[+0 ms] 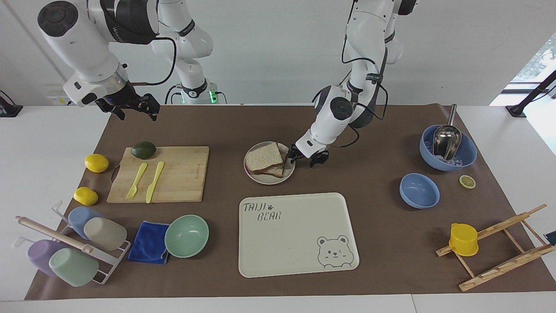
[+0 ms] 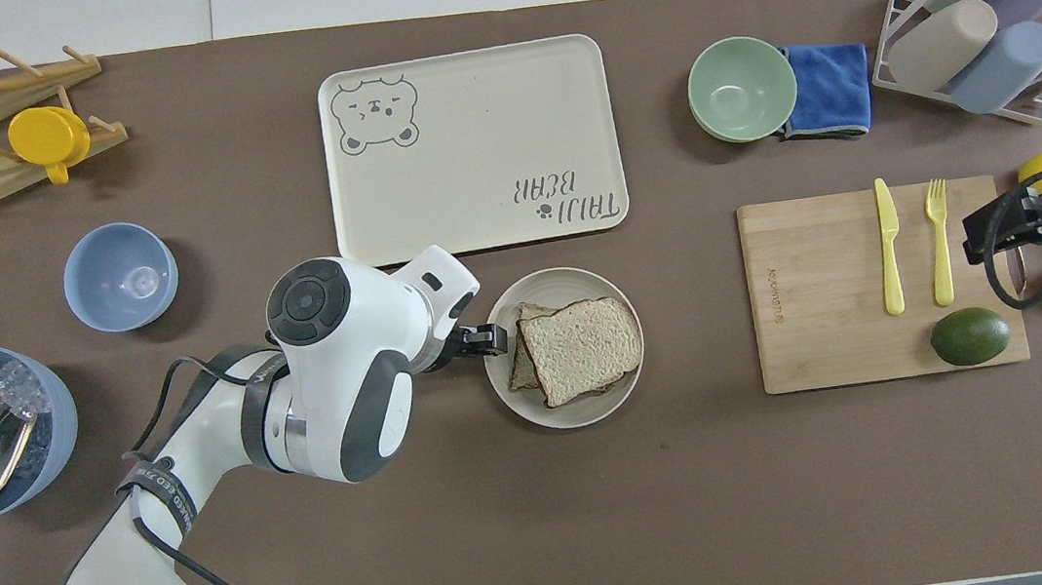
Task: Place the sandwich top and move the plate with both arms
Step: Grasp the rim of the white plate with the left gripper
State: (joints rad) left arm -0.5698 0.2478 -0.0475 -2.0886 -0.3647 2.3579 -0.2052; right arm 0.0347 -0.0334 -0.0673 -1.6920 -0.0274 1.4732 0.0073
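The sandwich top (image 1: 263,157) (image 2: 583,346), a square slice of white bread with a brown crust, lies on another slice on the round beige plate (image 1: 270,181) (image 2: 574,415) in the middle of the table. My left gripper (image 1: 305,158) (image 2: 490,338) is low at the plate's rim on the side toward the left arm's end. It is open, one finger by the rim and the other outside it. My right gripper (image 1: 134,112) (image 2: 977,233) hangs open in the air over the table's edge, near the cutting board's end.
A cream bear tray (image 1: 265,261) lies just farther from the robots than the plate. Toward the right arm's end are a cutting board (image 1: 186,174) with avocado, fork and knife, two lemons, a mint bowl (image 1: 186,235) and a cup rack. Toward the left arm's end stand two blue bowls (image 1: 419,190).
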